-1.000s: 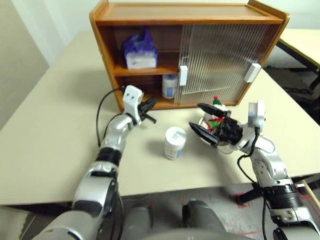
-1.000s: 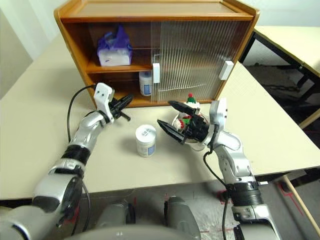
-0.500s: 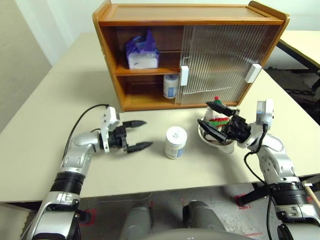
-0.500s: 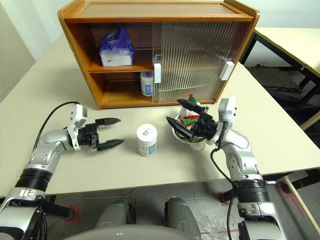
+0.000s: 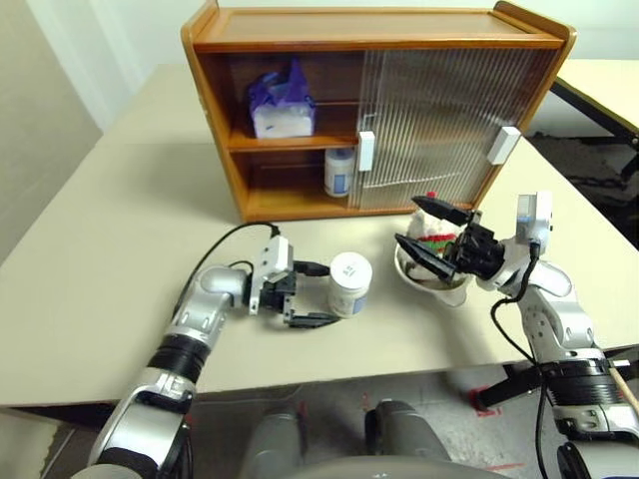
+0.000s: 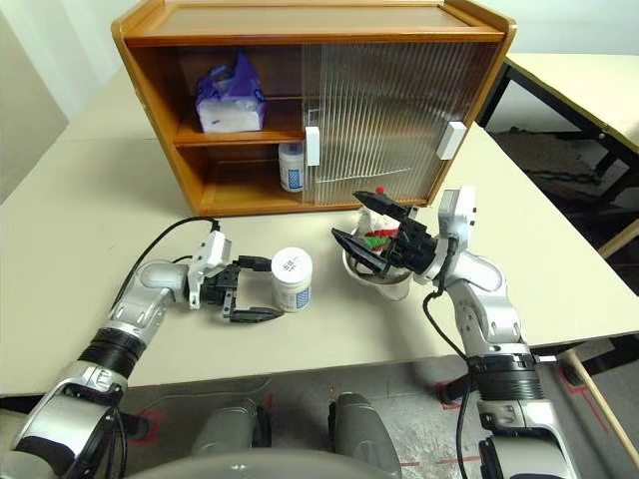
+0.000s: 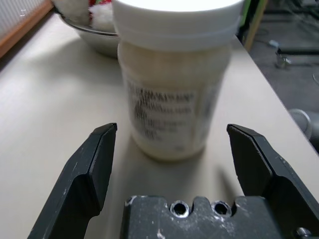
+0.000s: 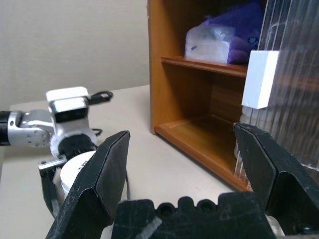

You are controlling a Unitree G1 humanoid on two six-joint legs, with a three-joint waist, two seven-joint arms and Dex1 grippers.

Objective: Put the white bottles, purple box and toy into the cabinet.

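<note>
Left arm bent inward across the front, its left gripper [image 5: 312, 294] level, pointing toward the robot's right, both fingers [image 7: 82, 179] spread wide. Right arm raised at the elbow, its right gripper [image 5: 427, 228] aimed toward the robot's left, fingers equally parted.

Beige flat-topped desk [image 5: 120, 249], bearing the orange-brown wooden cabinet [image 5: 379, 30] at the back. In front of it, a squat white plastic jar [image 5: 349, 284] and, well apart, a round shiny metal bowl [image 5: 424, 281].
</note>
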